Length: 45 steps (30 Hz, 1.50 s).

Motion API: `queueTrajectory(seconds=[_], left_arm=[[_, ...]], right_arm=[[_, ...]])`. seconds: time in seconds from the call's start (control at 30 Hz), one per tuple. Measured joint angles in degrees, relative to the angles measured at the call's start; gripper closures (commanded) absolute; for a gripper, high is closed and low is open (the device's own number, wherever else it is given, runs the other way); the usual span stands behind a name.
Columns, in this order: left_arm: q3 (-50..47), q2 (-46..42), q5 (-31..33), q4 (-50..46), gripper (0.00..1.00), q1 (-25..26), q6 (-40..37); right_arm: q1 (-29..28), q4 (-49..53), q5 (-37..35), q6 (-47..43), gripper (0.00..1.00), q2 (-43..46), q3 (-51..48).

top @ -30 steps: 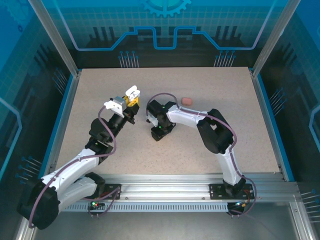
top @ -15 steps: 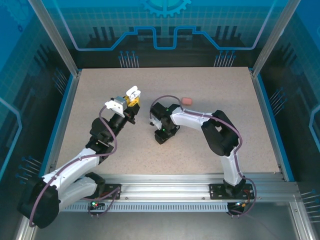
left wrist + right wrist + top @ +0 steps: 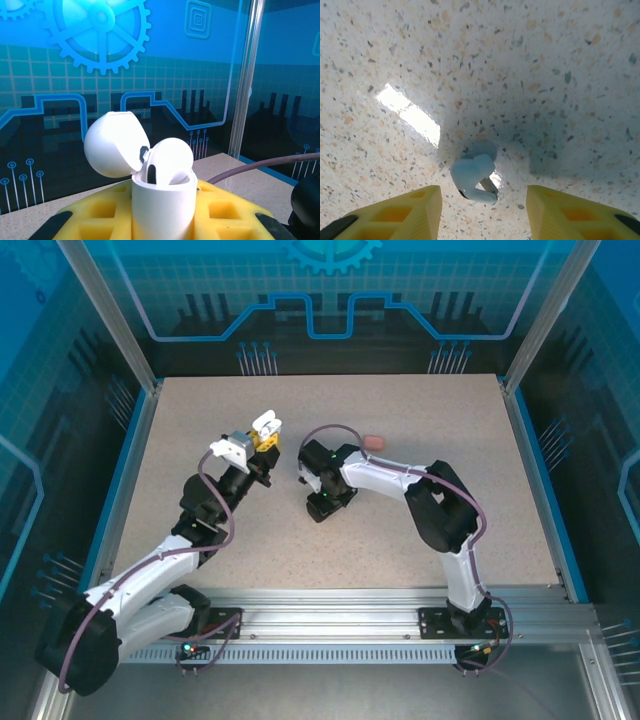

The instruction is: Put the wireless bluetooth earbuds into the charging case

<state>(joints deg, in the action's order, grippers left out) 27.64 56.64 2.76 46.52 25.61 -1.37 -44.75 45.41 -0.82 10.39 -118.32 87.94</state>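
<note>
The left gripper (image 3: 162, 220) is seen clamped on a glossy white pebble-shaped plastic charging case (image 3: 162, 205), which is held upright between its yellow fingers (image 3: 95, 217). The case's domed lid (image 3: 112, 145) is swung open, up and to the left. A tiny white rounded plastic earbud (image 3: 170, 156) is seated in the case's mouth, its smooth dome raised above the rim and a dark slot left beside it. From above, this case is held off the table, left of centre. The right gripper (image 3: 482, 200) is pointed straight down at the speckled beige stone-patterned tabletop (image 3: 545, 75), and its jaws are spread moderately wide with nothing gripped. Between its two yellow fingertips a second tiny white plastic earbud (image 3: 472, 175) is found lying on the table, made up of a rounded head and a short stubby stem and tinted bluish by the shadow cast over it. Neither finger is seen touching it. In the overhead view a small salmon-pink rounded object (image 3: 373, 442) is seen lying on the tabletop beyond the right arm, apart from both grippers.
</note>
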Motion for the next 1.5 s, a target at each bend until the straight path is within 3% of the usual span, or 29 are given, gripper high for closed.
queueTrajectory(seconds=[0.53,0.87,1.5], left_arm=[[0.1,0.3,0.0,0.0,1.0,0.0,0.0],[0.1,0.3,0.0,0.0,1.0,0.0,0.0],[0.1,0.3,0.0,0.0,1.0,0.0,0.0]], right_arm=[[-0.3,0.7,-0.3,-0.4,0.53,-3.3,1.8],[-0.3,2.0,-1.0,-0.3,0.6,-4.0,3.0],[-0.4,-0.4,-1.9,-0.4,0.56,-4.0,3.1]])
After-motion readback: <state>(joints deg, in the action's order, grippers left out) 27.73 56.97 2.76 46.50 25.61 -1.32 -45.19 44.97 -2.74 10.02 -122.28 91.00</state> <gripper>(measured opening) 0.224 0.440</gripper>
